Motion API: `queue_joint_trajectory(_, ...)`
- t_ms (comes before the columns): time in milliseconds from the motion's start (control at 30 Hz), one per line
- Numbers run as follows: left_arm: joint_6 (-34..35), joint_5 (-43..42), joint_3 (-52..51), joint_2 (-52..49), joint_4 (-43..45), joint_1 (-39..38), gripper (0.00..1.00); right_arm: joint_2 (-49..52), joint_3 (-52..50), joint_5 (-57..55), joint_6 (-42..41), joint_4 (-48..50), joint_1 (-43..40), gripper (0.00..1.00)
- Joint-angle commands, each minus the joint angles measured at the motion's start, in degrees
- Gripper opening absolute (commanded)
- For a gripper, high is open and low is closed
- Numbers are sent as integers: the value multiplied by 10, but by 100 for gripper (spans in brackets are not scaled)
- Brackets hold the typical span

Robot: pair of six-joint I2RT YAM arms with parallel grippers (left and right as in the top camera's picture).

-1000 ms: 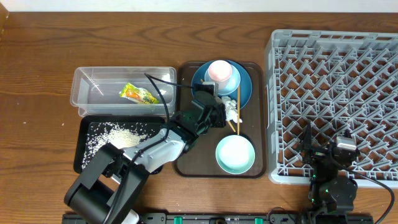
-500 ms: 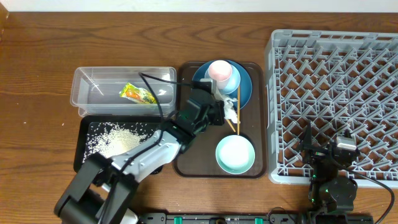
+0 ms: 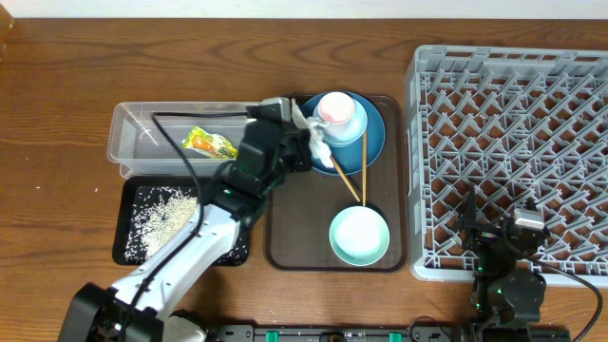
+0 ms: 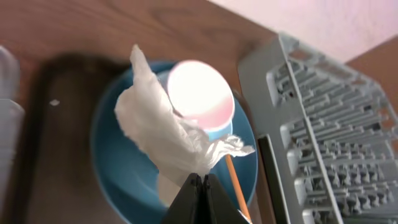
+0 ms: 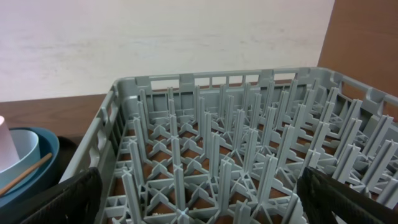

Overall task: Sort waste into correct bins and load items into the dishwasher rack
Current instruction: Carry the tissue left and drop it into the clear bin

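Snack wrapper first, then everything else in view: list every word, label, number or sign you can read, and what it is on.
Snack wrapper in the clear tub: coloured print, too small and blurred to read.
Dishwasher rack, blue plate, cup, mint bowl, tissue: no text visible.
Nothing legible in any view.

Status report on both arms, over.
Left pincer shut on tissue, above blue plate. Right pincer open, idle at rack. Pink cup close beside tissue; nothing else in the way.
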State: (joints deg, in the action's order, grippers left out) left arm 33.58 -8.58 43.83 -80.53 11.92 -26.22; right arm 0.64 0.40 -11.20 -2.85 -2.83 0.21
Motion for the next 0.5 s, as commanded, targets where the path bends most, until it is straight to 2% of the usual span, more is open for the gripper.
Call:
queue_joint_trajectory(0,-6,8,-1,12,-8,27,6,0,-1,-2,-10,-2,0,99)
queue_joint_trajectory(100,-5,7,-1,12,-7,56,6,0,-1,-2,-10,-2,0,99)
queue_joint_trajectory(267,38,7,-1,12,-8,118,6,1,-1,-2,-9,-2,0,99)
queue_joint_trajectory(467,38,7,-1,12,-29,182,6,1,-1,-2,-10,-2,0,99)
